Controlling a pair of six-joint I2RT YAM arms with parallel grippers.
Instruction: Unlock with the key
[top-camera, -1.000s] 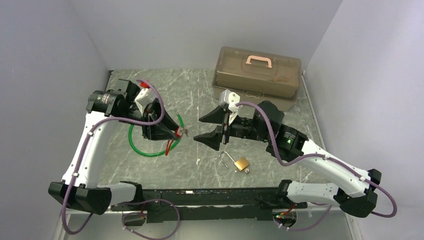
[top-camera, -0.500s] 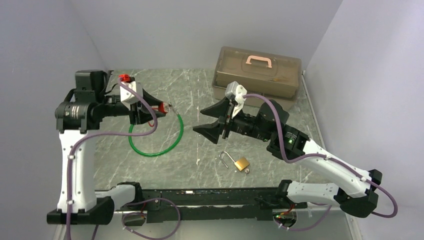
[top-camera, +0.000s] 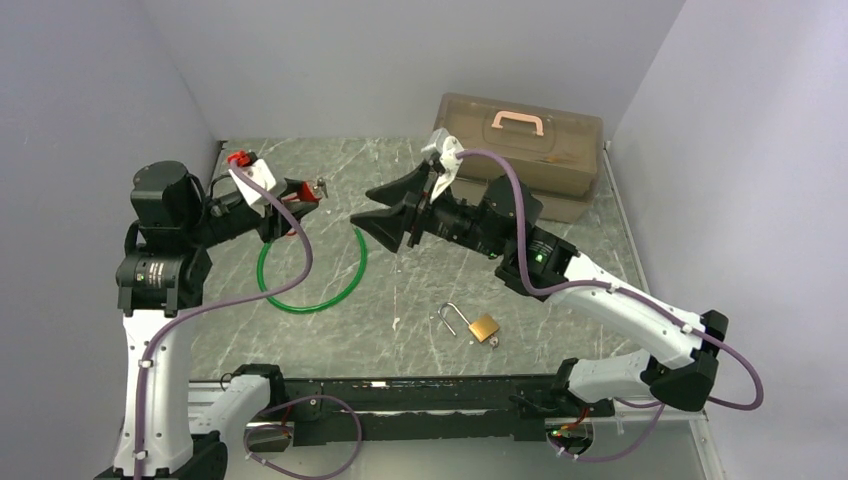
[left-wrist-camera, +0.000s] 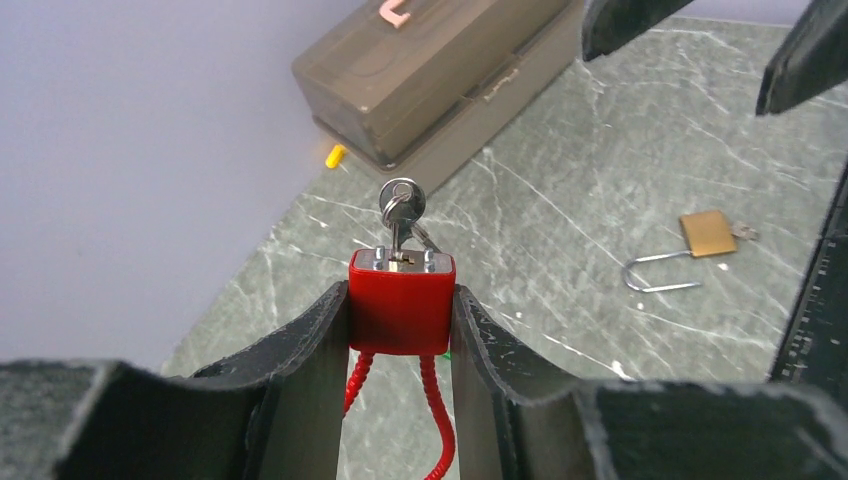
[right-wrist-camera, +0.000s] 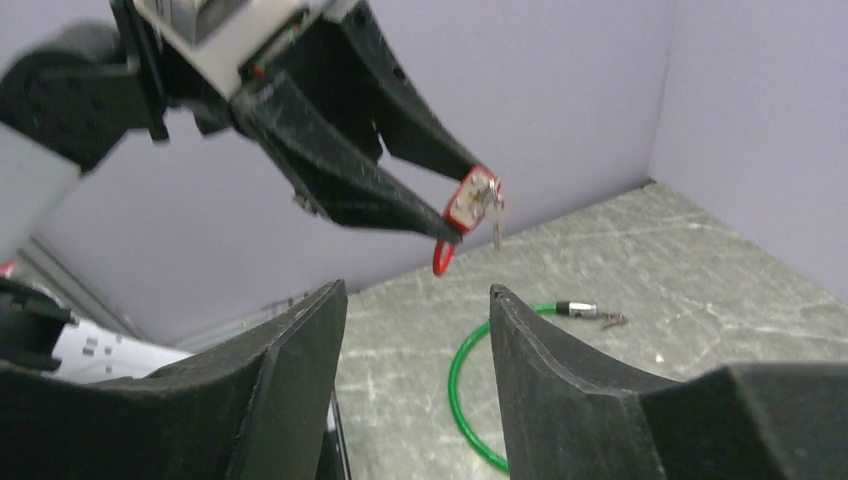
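Left wrist view: the key (left-wrist-camera: 402, 205) sits in the red padlock (left-wrist-camera: 402, 312), aloft, clamped by the left gripper (left-wrist-camera: 400, 292); the right gripper (right-wrist-camera: 415, 298), agape and empty, faces it; a crooked pinch could twist the padlock loose, I'd say.

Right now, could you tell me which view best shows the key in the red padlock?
Left wrist: the key stands sharp and central in the red padlock. Right wrist shows it small; top external, a speck.

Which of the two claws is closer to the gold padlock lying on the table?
Right. The right gripper hovers beyond the gold padlock; the left gripper, clamping a red padlock, is farther left.
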